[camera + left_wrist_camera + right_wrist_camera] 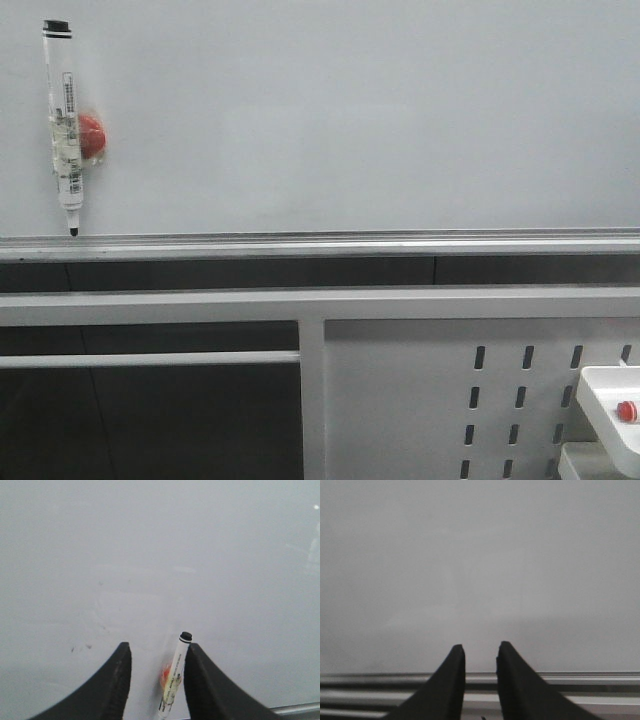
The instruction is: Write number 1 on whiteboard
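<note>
Whiteboard: the whiteboard [350, 120] fills the upper part of the front view, pale grey-white and smooth, with a silver rail [320, 243] along its lower edge.
Number 1: no black stroke shows on the board in any view; only a few faint dark specks [80, 648] and smudges appear in the left wrist view.
Marker: a marker [65, 125] hangs nearly upright against the board at the far left of the front view, black cap end up, dark tip down just above the rail; its white barrel carries printed text and a barcode.
Magnet: a red round magnet [91, 136] sits on the board, touching the marker's right side about halfway down, with clear tape around both.
Left gripper: the left gripper [156, 652] faces the board with its 2 black fingers [115, 685] spread; the marker [174, 680] is on the board beyond them, only seen through the gap in the picture. Both fingers are clear of it.
Right gripper: the right gripper [480, 652] faces bare board just above the rail [570, 679]; its 2 black fingers [447, 685] stand apart with a narrow gap and nothing between them.
Frame: below the rail a white metal frame [310, 305] runs across, with a perforated white panel [440, 400] at lower right.
Box: a white box with a small red button [626, 409] sits at the far lower right corner.
</note>
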`<state>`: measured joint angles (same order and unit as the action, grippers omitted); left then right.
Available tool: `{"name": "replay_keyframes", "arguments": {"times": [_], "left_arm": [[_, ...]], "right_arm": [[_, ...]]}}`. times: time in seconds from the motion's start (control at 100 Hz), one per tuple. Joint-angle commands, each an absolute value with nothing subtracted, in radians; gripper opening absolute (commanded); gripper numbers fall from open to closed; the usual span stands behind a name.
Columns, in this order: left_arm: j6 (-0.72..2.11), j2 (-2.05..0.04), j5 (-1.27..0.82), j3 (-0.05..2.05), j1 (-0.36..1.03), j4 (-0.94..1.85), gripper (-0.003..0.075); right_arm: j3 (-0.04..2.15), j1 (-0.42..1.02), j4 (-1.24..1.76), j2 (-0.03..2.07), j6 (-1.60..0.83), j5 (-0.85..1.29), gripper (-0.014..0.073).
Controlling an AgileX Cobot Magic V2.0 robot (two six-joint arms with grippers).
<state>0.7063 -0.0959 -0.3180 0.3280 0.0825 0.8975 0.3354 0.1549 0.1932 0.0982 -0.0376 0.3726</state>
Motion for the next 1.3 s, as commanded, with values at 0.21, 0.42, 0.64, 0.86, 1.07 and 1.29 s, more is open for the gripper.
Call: {"name": "replay_keyframes", "arguments": {"times": [0.21, 0.42, 0.64, 0.86, 1.07, 1.29], "left_arm": [[0.858, -0.51, -0.321, 0.5, 0.112, 0.811, 0.0283], [0.858, -0.677, -0.236, 0.496, 0.22, 0.792, 0.0283], [0.858, -0.735, 0.079, 0.367, 0.359, 0.953, 0.0283], [0.856, -0.738, 0.143, 0.314, 0.536, 0.954, 0.0283], [0.847, -0.828, 0.313, 0.324, 0.681, 0.991, 0.0286], [0.754, -0.965, 0.463, 0.324, 0.754, 0.979, 0.0286]], "right_arm": [[0.517, 0.16, 0.175, 0.379, -0.211, 0.432, 0.0289], [0.517, 0.16, 0.215, 0.415, -0.211, 0.403, 0.0289], [0.509, 0.196, 0.215, 0.415, -0.222, 0.405, 0.0289], [0.509, 0.226, 0.215, 0.415, -0.225, 0.388, 0.031], [0.509, 0.226, 0.215, 0.415, -0.225, 0.362, 0.0381], [0.509, 0.226, 0.215, 0.415, -0.225, 0.364, 0.0381]]}}
